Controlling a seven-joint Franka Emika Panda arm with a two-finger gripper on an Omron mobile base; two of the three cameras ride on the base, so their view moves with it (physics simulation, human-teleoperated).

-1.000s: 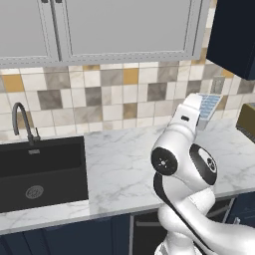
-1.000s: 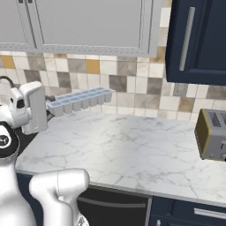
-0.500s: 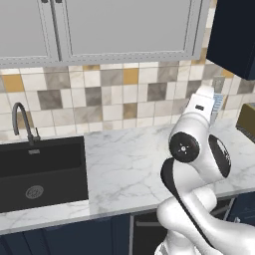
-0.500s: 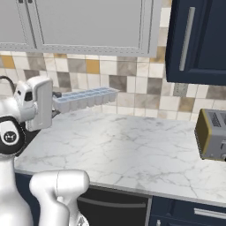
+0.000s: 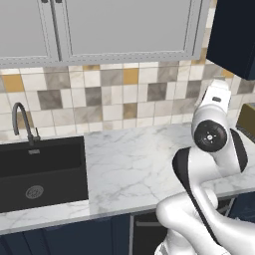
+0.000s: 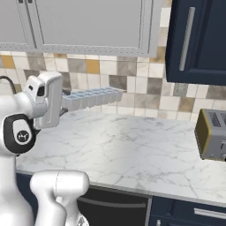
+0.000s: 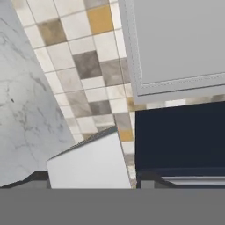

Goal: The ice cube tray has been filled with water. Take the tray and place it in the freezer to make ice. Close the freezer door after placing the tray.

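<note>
A white slab, the ice cube tray (image 7: 85, 162), sticks up from the bottom, against the tiled wall (image 7: 83, 66), marble desk (image 7: 26, 101), grey cupboard (image 7: 176, 39) and navy cabinet (image 7: 180, 140).

Arm raised, hand level; gripper (image 6: 65, 100) jaws clamped on ice cube tray (image 6: 92, 97).

ice cube tray (image 6: 90, 97) pale blue-white | counter (image 6: 132, 150) white, grey-veined | toaster (image 6: 213, 134) grey, mustard side
</note>
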